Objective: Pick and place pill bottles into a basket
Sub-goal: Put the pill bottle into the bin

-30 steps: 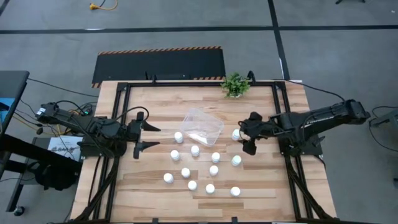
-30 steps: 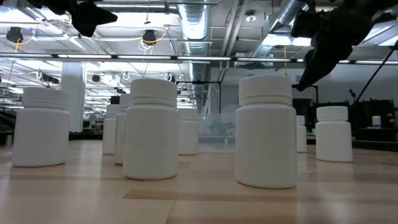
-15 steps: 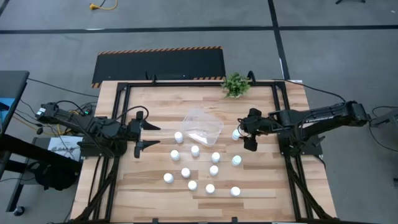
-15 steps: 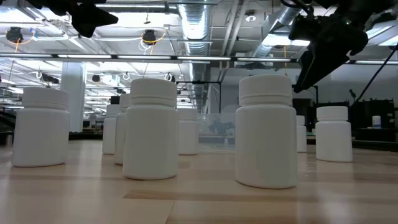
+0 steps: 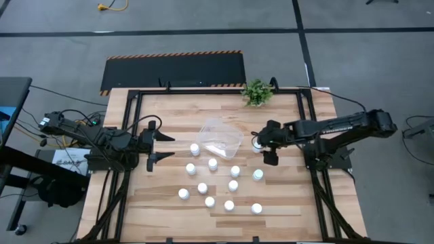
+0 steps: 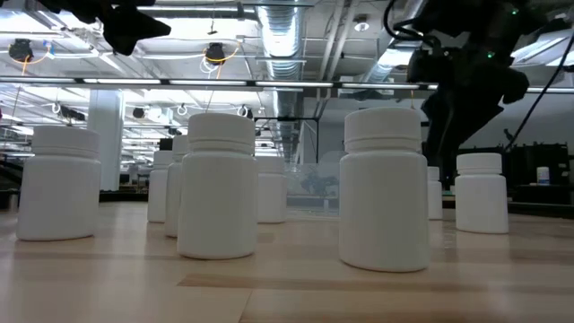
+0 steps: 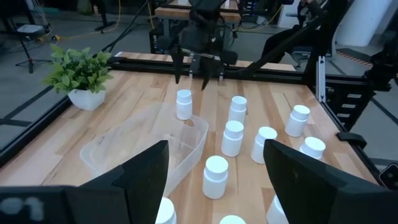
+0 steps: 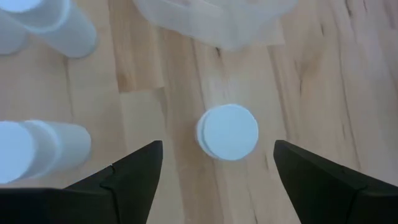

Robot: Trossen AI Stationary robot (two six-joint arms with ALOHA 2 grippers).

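While L gripper [image 5: 154,144] waits open at table's left, R gripper [image 8: 214,171] hangs spread wide over small white capped pill bottle [image 8: 227,132], just beside clear plastic basket [image 5: 220,137], gripping nothing.

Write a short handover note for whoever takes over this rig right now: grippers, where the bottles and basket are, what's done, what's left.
Right gripper: open, poised directly over one upright pill bottle that stands on the table beside the basket's right edge. Nothing held.
Left gripper: open and empty, waiting at the table's left side.
Basket: clear tub near the table's middle; no bottle can be seen inside it.
Other bottles: standing upright on the wood, in front of the basket.
Done: no bottle placed, as far as can be seen.
Left: grasp the bottle under the right gripper, drop it in the basket, then the rest.
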